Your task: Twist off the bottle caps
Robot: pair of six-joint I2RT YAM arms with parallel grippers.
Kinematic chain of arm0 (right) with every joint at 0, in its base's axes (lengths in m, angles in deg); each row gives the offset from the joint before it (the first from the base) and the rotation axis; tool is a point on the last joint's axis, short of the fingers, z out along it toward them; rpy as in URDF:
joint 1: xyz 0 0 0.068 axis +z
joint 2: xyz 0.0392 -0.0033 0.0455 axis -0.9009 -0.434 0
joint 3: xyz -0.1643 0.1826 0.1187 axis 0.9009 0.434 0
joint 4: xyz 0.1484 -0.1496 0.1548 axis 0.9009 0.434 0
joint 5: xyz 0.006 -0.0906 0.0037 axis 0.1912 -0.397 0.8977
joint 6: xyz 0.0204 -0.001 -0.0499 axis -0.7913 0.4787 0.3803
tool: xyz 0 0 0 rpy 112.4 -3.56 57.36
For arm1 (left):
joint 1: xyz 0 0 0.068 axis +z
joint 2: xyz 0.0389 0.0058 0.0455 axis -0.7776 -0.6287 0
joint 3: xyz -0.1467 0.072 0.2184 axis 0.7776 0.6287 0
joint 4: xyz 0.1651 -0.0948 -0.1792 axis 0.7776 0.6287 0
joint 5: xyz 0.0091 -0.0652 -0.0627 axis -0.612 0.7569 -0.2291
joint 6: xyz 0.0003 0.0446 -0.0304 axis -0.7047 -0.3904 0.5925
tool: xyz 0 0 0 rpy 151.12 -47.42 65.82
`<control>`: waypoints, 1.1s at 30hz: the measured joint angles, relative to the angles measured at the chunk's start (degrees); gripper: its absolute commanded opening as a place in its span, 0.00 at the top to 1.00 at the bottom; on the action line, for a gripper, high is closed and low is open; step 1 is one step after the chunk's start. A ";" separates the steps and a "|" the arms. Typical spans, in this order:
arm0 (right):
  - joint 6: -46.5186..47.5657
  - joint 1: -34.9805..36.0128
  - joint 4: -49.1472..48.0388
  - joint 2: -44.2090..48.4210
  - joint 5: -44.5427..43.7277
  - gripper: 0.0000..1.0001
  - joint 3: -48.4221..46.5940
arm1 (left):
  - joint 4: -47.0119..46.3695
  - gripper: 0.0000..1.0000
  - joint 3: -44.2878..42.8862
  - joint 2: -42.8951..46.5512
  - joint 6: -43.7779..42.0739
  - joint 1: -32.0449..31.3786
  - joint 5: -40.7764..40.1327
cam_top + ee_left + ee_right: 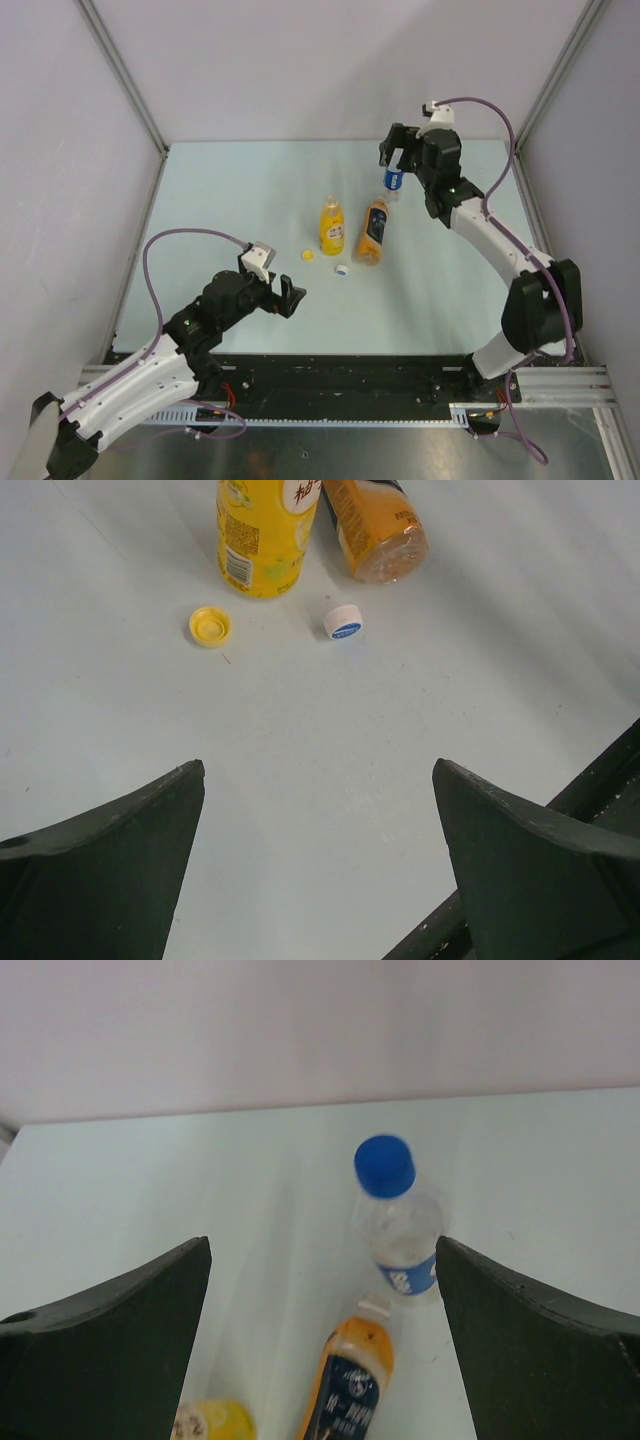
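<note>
The clear bottle [405, 1245] with a blue label stands at the far right of the table, its blue cap [385, 1166] on; it also shows in the top view [394, 181]. My right gripper [399, 155] is open just above it, and in the wrist view [322, 1250] the bottle sits close to the right finger. The orange bottle [374, 231] lies capless on its side. The yellow bottle [331, 226] stands capless. The yellow cap [210, 626] and the white cap [343, 621] lie loose in front of them. My left gripper [318, 770] is open and empty, low over bare table nearer me.
Grey walls with metal posts enclose the table on three sides. A black rail [400, 370] and the arm bases run along the near edge. The left arm's purple cable [160, 250] arches over the left side.
</note>
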 measured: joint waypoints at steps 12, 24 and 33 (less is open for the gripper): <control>5.49 -1.51 5.73 -21.81 -8.20 0.12 -23.85 | 0.00 0.00 0.00 -0.59 -0.55 0.00 0.00; 7.58 -1.84 13.62 -30.36 -10.34 0.89 -31.98 | 0.00 0.00 0.00 -1.97 -0.96 0.00 0.09; 7.39 -2.19 13.51 -29.53 -10.23 1.00 -31.17 | 0.00 0.01 -0.04 -1.95 -0.96 0.00 0.50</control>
